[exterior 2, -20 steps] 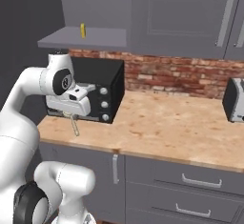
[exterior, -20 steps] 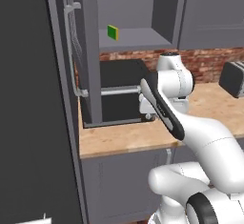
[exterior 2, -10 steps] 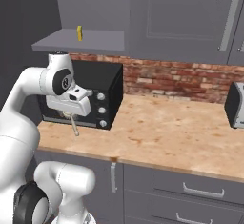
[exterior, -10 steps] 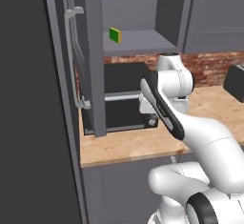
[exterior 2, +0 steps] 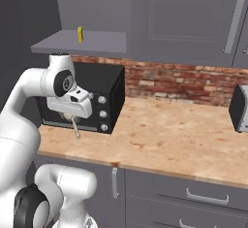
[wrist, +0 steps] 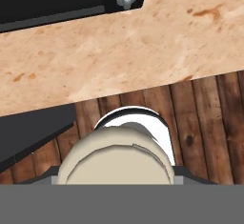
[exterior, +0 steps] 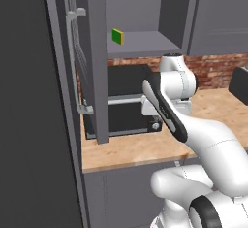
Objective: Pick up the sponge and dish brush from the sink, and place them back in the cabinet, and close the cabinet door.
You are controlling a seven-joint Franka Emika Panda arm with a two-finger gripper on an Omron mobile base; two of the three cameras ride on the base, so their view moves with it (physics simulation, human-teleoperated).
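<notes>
Both base views have moved closer to the counter with the driving base, while the pincer (exterior 2: 76, 127) hangs over the wood-grain surface (exterior 2: 164, 135) clamped on the cream-headed dish brush (wrist: 119, 156), presumably bound for the grey cabinet shelf (exterior: 145, 41), where the green-and-yellow sponge (exterior: 117, 37) stands at eleven o'clock above.

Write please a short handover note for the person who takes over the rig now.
End effector: closed on the dish brush, in front of the toaster oven.
Sponge: already on the cabinet shelf.
Cabinet door: open.
Done: sponge stored, brush picked up.
Left: put the brush on the shelf, then close the door.
</notes>
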